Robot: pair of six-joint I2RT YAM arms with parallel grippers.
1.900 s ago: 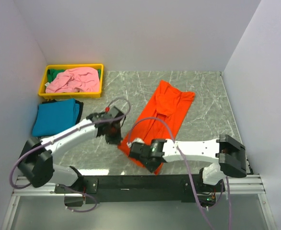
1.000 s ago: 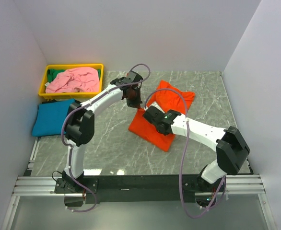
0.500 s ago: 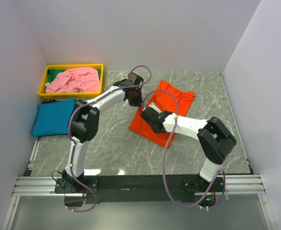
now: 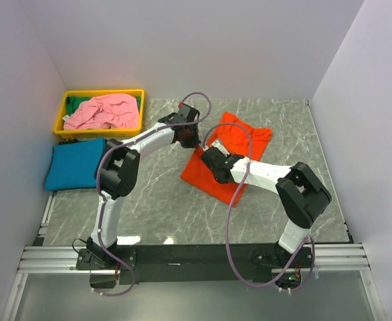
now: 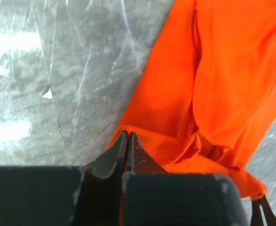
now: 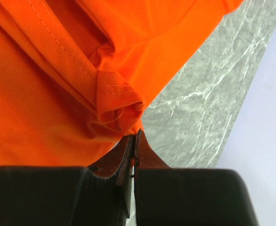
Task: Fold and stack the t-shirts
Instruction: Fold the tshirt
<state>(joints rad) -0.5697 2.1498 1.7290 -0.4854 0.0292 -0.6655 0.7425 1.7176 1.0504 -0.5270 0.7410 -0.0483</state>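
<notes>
Nearest the arm bases, the right pincer is clamping narrowly on a bunched corner of the orange shirt, which is lying half folded on the bench, right of its middle. The bite is taking only the very edge of the cloth. Any pull sideways is likely to slip it free, and the doubled part would then fall open. The wad of hem just ahead of the tips is also risking being pressed into the fold as a lump.

A little farther out, the left pincer is squeezing shut on the opposite corner of the same folded edge, again by a thin strip of seam. I cannot tell whether it is catching both layers. If it is holding one, the lower layer is going to lag and the edge will skew. The two arms are working close together, so uneven travel or one letting go early would be twisting the shirt into a crooked packet. The arms are also in danger of bumping each other.

Off to the left, the teal shirt is lying folded, right by the left arm's elbow. Farthest away, the pink shirt is sitting crumpled in the yellow tray.
</notes>
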